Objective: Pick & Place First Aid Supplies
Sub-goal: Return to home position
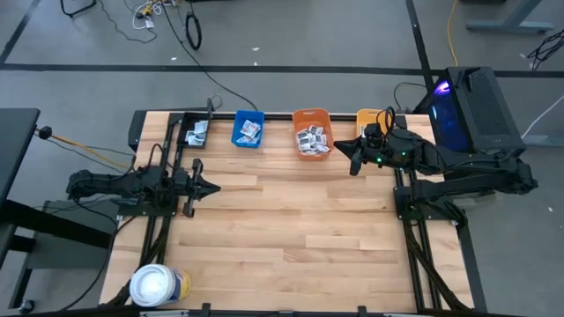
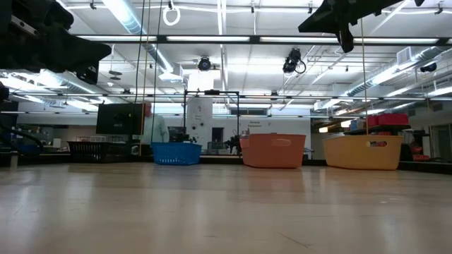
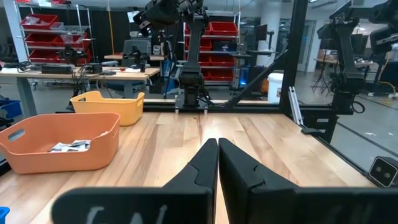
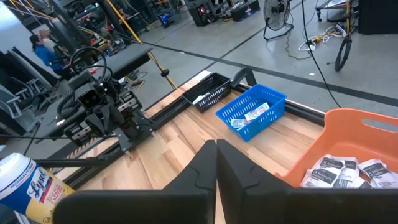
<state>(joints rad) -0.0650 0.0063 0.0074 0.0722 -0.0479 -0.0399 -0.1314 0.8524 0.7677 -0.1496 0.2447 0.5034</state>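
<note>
The right gripper [image 4: 216, 149] has its two dark fingers pressed together with nothing between them. In the high view it hangs just beside the right-hand wall of the orange plastic bin [image 1: 311, 111], between that bin and the yellow plastic bin [image 1: 366, 114]. The small flat white packets with dark print [image 1: 310, 139] lie heaped inside the orange bin. More of them sit in the blue latticed plastic bin [image 4: 268, 118] and in the black mesh tray [image 4: 217, 96] at the far left of the row.

With the arm going home empty, the sound course seems to be to lift straight up first and only then draw back toward its base. That way neither finger nor wrist would catch the orange rim or nudge the yellow bin beside it. Keeping the fingers closed would give the slimmest shape for that retreat.

The left gripper [image 1: 211, 187], also closed and empty, waits over the left side of the pale wooden table [image 1: 291, 238], well apart from the bins. A white cylindrical canister with a yellow-blue band [image 1: 159, 284] lies at the near left corner, out of either arm's likely path
</note>
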